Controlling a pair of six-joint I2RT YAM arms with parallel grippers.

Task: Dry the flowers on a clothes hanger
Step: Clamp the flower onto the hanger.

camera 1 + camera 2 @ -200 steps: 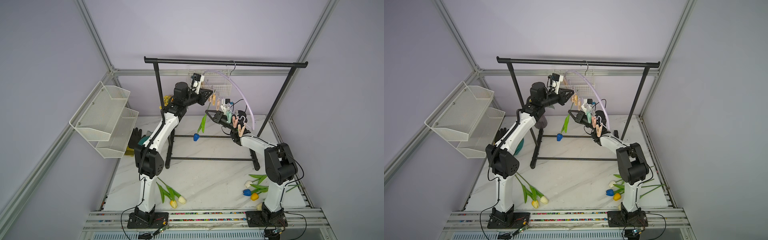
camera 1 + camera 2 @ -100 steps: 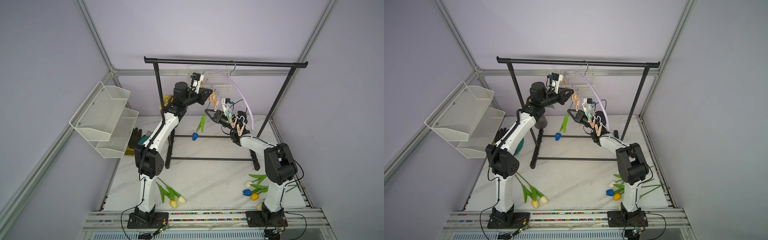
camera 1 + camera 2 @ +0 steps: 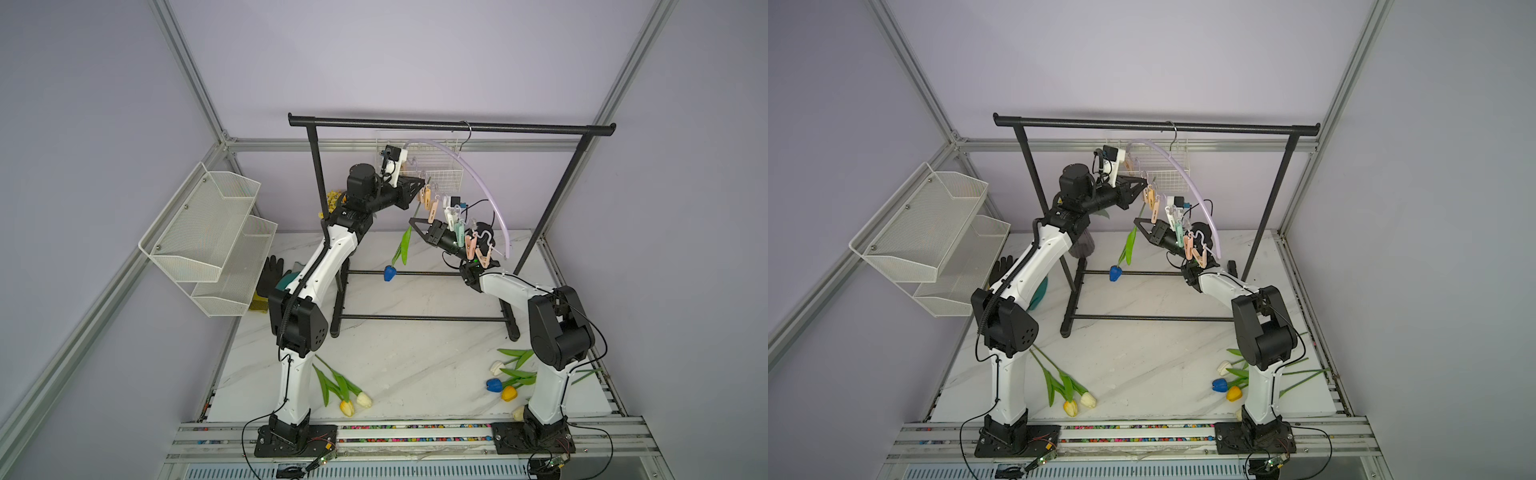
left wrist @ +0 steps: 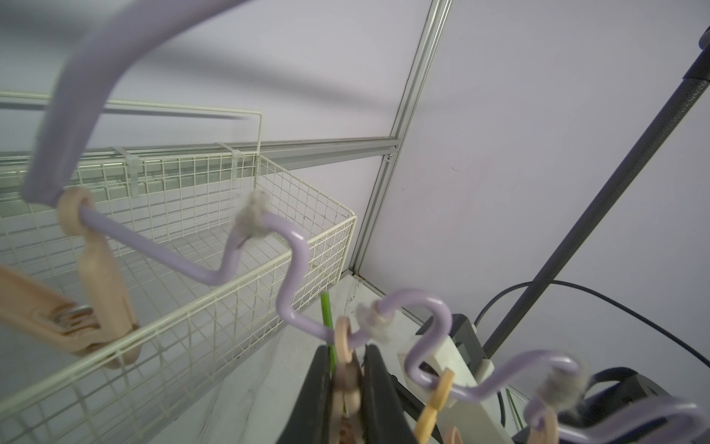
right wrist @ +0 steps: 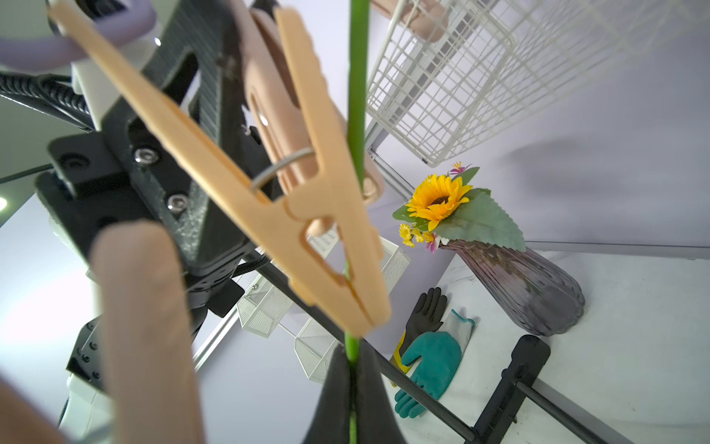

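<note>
The lilac clothes hanger (image 3: 478,174) hangs by its hook from the black rack, with its row of pegs between both arms. My left gripper (image 3: 422,192) (image 4: 347,353) is shut on the handles of a peach clothes-peg (image 4: 345,380). My right gripper (image 3: 413,222) (image 5: 351,355) is shut on the green stem (image 5: 358,96) of a blue tulip (image 3: 389,273) (image 3: 1115,273), whose head hangs down. The stem rises past the peach peg's mouth. Whether the peg bites it I cannot tell. An orange peg (image 5: 269,192) crosses in front.
The black garment rack (image 3: 449,124) spans the back, with a white wire basket (image 3: 432,174) behind the hanger. Mesh shelves (image 3: 208,232) jut from the left wall. Loose tulips lie at front left (image 3: 351,403) and front right (image 3: 498,384). The sunflower vase (image 5: 518,280) and gloves (image 5: 430,357) sit at back left.
The hanging tulip and the pegs near it have drifted very slightly to the left. Both arms stay where they were.
</note>
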